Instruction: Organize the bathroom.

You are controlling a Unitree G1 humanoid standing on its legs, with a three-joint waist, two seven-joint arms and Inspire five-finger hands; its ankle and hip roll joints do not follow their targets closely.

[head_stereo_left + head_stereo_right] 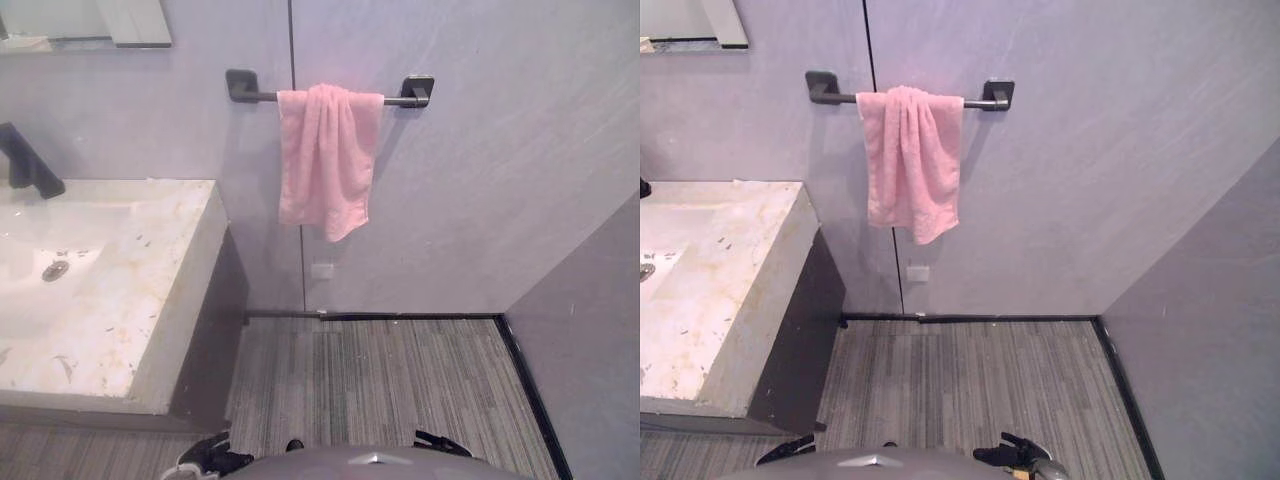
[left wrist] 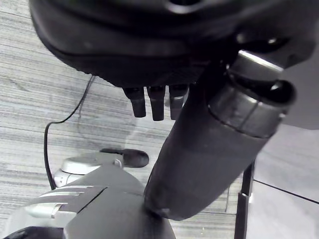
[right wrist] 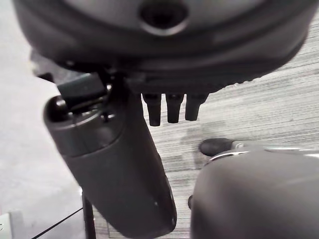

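Observation:
A pink towel [image 1: 328, 160] hangs folded over a dark towel bar [image 1: 330, 92] on the grey back wall, a little bunched and centred on the bar. My left hand [image 2: 149, 45] hangs low over the striped floor, its fingers [image 2: 157, 102] straight and its thumb [image 2: 209, 149] extended, with nothing in it. My right hand [image 3: 164, 55] hangs the same way on the other side, fingers [image 3: 172, 107] straight and empty. Both hands are far below the towel.
A marble-topped vanity [image 1: 150, 270] with a white basin and a dark faucet [image 1: 30, 165] stands at the left. A mirror [image 1: 90, 25] is above it. A side wall [image 1: 590, 340] closes the right. Striped floor [image 1: 380, 380] lies between them.

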